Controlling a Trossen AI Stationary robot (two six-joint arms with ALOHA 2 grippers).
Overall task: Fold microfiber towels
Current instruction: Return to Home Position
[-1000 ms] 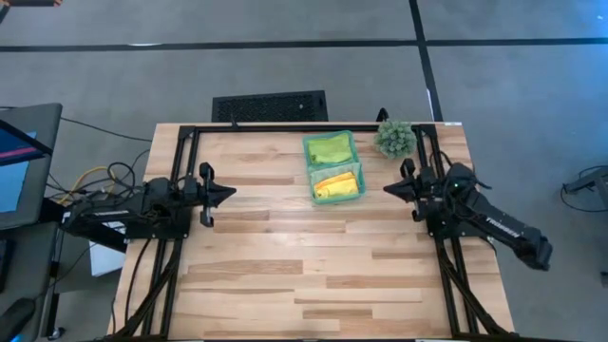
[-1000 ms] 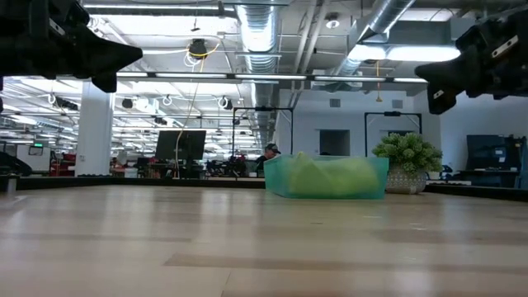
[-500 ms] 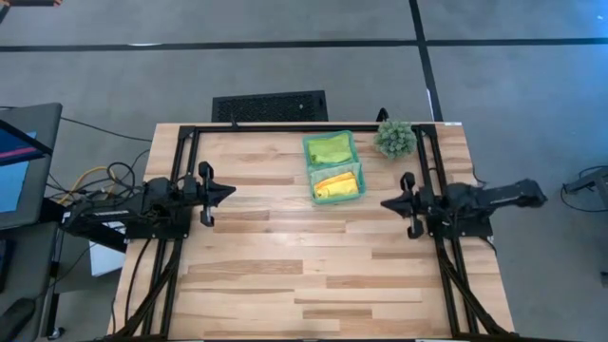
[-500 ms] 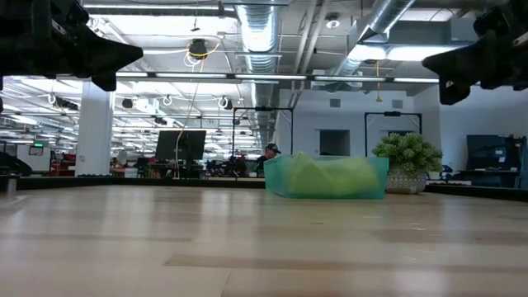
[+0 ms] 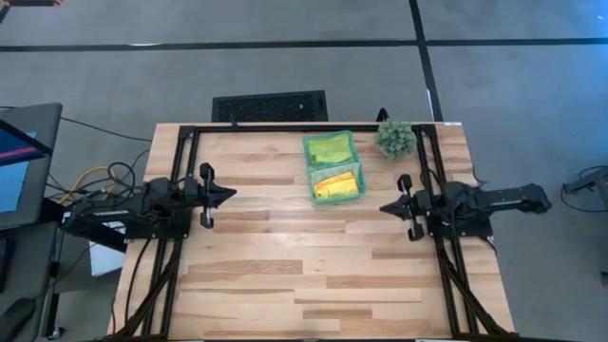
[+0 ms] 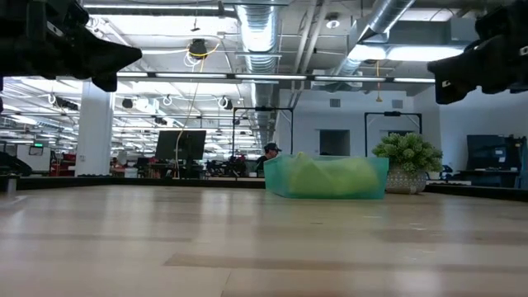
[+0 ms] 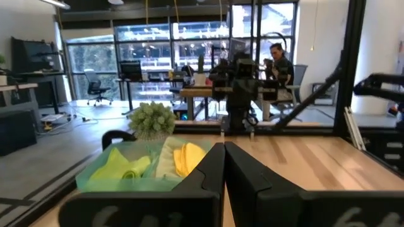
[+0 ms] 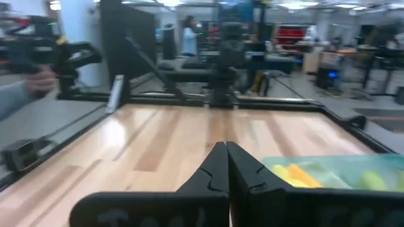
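Fingers [image 7: 205, 176] together, seemingly near table [image 5: 285, 256] sides

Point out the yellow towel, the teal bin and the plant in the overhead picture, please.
yellow towel [image 5: 338, 183]: high view, middle of the folded cloth.
teal bin [image 5: 309, 169]: high view, its left wall.
plant [image 5: 394, 138]: high view, centre of its foliage.

High view: overhead, straight down, far enough back to hold the whole worktop [image 5: 285, 275]. Low view: at worktop height, close to the surface, looking level across the boards into the room. Wrist views look forward past the left gripper [image 7: 224, 146] and the right gripper [image 8: 226, 146], facing each other across the worktop. All four share the teal bin [image 5: 307, 169] — the plant [image 5: 395, 138] shows in three.
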